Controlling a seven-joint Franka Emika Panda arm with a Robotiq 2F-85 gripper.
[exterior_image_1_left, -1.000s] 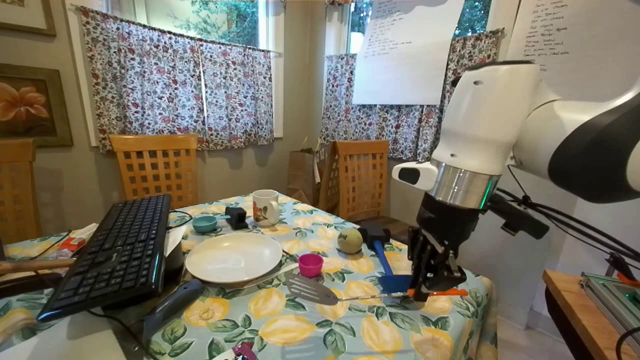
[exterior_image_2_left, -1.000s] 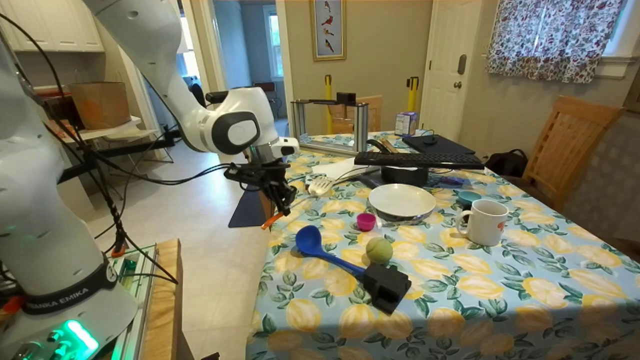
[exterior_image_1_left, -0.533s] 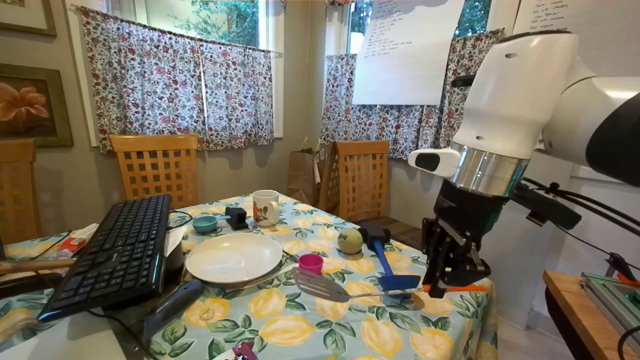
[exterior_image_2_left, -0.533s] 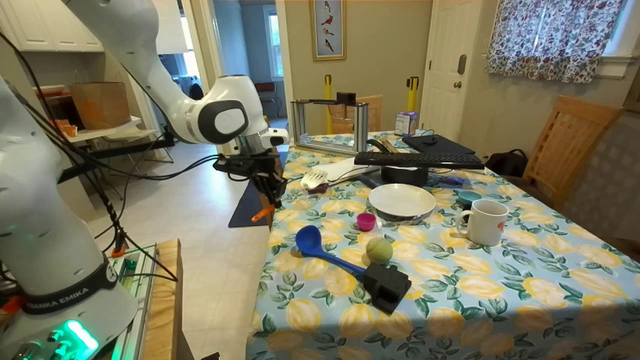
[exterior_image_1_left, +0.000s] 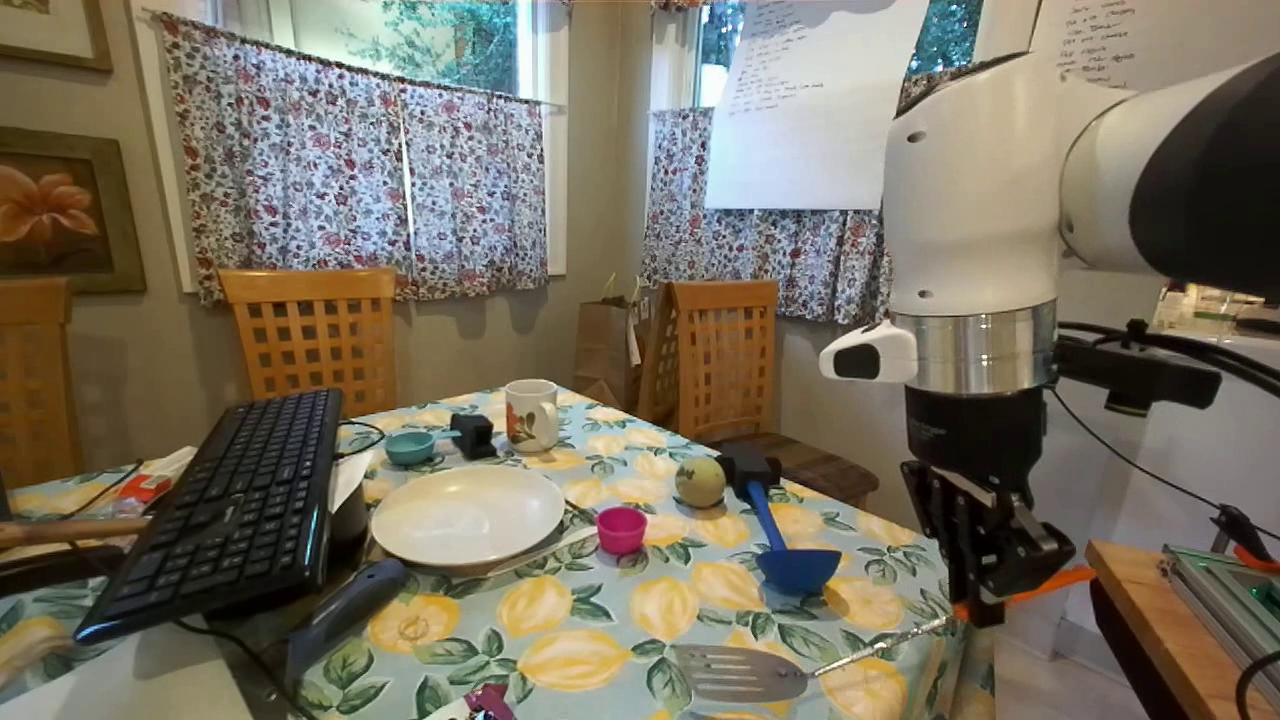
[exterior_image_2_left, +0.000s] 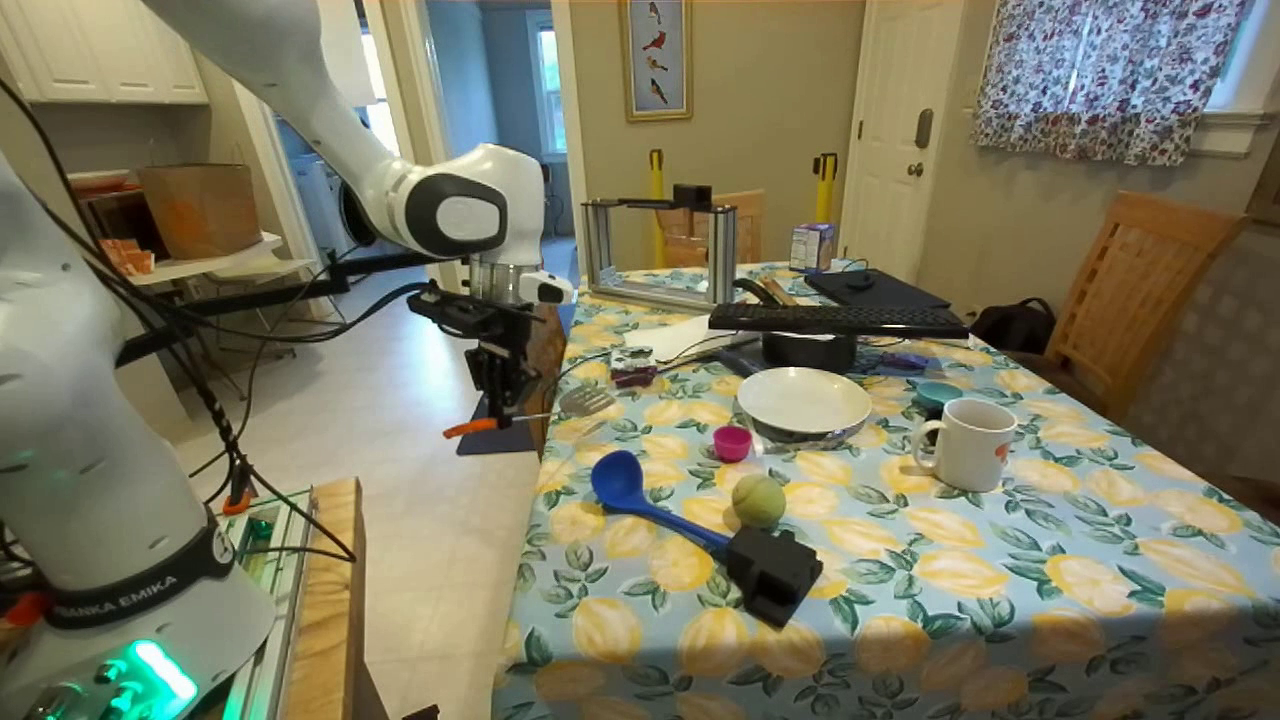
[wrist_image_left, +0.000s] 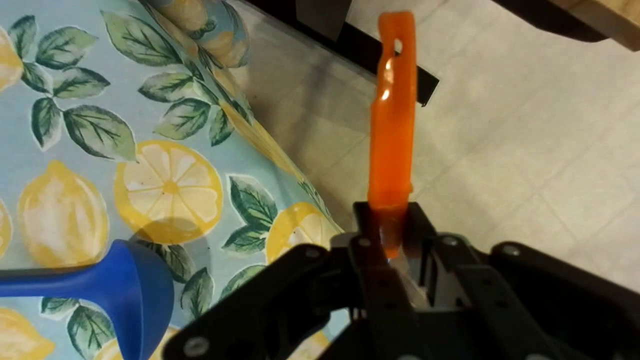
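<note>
The white arm (exterior_image_2_left: 475, 205) bends over at the wrist, and its hand (wrist_image_left: 392, 222) points almost straight down at the edge of the table (exterior_image_2_left: 900, 610), clamped on a slotted spatula (exterior_image_1_left: 750, 675) at the inner end of its handle (wrist_image_left: 392, 115). Glossy orange with a hole near the tip, the handle juts above the floor (wrist_image_left: 525, 150); the thin metal shank (exterior_image_1_left: 880, 647) and gray blade (exterior_image_2_left: 586, 402) reach over the table.
</note>
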